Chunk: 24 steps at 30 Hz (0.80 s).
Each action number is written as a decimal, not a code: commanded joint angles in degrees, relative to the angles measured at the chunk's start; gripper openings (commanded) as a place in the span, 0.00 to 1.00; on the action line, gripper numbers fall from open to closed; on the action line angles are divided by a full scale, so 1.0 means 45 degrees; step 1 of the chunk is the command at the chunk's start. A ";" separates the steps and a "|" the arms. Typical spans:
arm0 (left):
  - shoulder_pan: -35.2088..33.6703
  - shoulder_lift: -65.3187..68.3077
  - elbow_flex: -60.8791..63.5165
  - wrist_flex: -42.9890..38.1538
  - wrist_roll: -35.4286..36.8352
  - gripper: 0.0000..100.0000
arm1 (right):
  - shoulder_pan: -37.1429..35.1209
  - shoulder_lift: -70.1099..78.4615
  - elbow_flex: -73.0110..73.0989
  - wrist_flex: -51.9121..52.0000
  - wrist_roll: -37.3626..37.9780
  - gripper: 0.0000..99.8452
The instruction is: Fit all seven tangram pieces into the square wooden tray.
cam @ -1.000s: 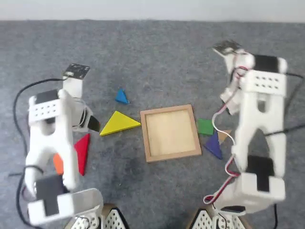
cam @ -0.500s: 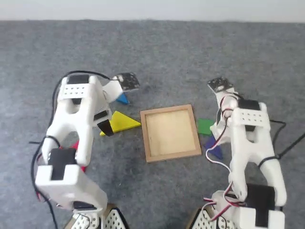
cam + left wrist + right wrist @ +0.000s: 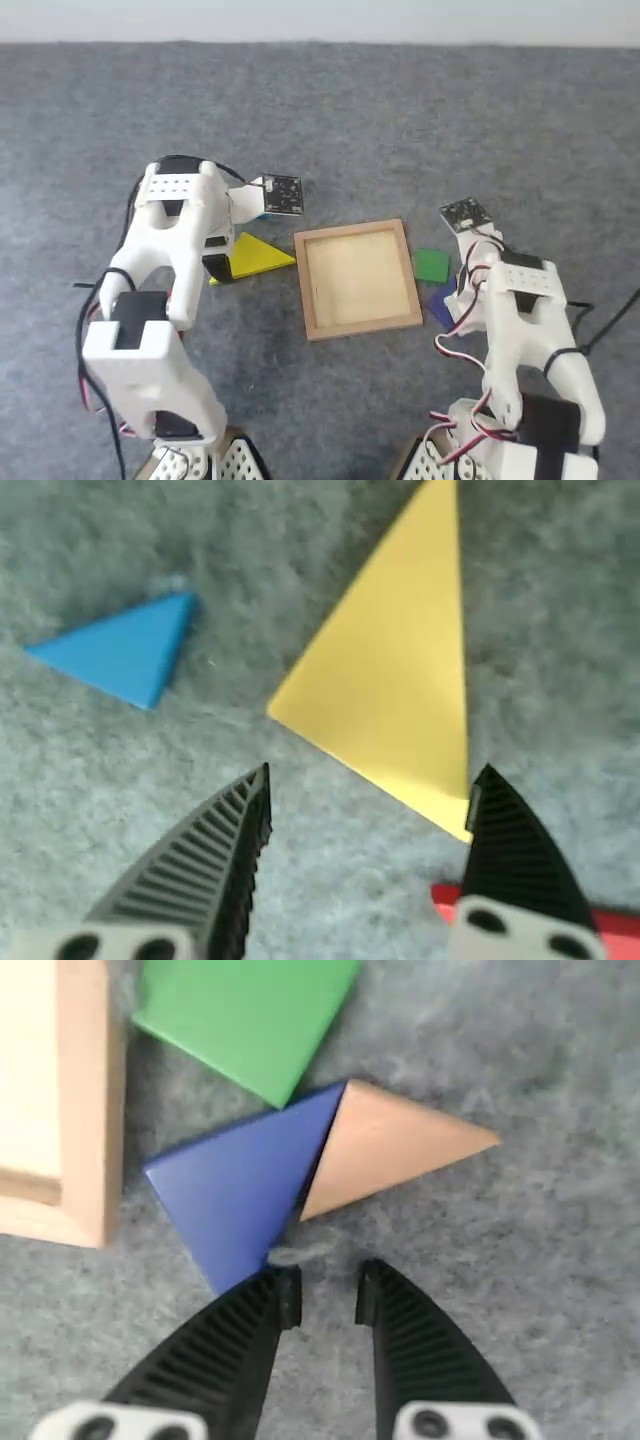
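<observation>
The square wooden tray (image 3: pixel 350 229) lies empty at the table's middle. Just left of it is the yellow triangle (image 3: pixel 258 255). My left gripper (image 3: pixel 375 772) hangs open right over the yellow triangle (image 3: pixel 400 680), one finger on each side of its near corner. A small light blue triangle (image 3: pixel 125 655) lies beside it, and a red piece (image 3: pixel 505 905) is under one finger. Right of the tray (image 3: pixel 60 1090) lie a green square (image 3: pixel 250 1015), a dark blue triangle (image 3: pixel 250 1185) and a tan triangle (image 3: pixel 390 1145), touching. My right gripper (image 3: pixel 328 1275) is slightly open and empty, just short of those two triangles.
Grey carpet (image 3: pixel 350 120) covers the table, with wide free room behind the tray. The left arm (image 3: pixel 175 215) and the right arm (image 3: pixel 520 300) stand on either side of the tray. The green square (image 3: pixel 432 265) sits close to the tray's right rim.
The left arm has swung in from the far left to over the yellow triangle. The right arm has drawn back and come down toward the pieces right of the tray.
</observation>
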 commanded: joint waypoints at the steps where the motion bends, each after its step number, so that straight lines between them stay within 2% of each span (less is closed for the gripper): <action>1: 0.0176 -0.0059 -0.0498 -0.0664 0.0664 0.31 | 0.0147 -0.0518 0.0098 -0.0342 0.0274 0.12; 5: 0.0606 -0.0020 -0.0459 -0.1172 0.2247 0.31 | 0.0147 -0.0537 0.0098 -0.0342 0.0274 0.12; 10: 0.0957 0.0020 -0.0459 -0.1231 0.2696 0.31 | 0.0147 -0.0537 0.0098 -0.0342 0.0293 0.12; 13: 0.1035 0.0332 -0.0615 -0.1250 0.2579 0.31 | 0.0147 -0.0537 0.0098 -0.0342 0.0293 0.12; 18: 0.1016 0.0664 -0.0967 -0.1114 0.1035 0.31 | 0.0127 -0.0537 0.0098 -0.0342 0.0293 0.12; 24: 0.1035 0.0742 -0.0967 -0.1172 0.0215 0.31 | 0.0127 -0.0537 0.0117 -0.0342 0.0313 0.12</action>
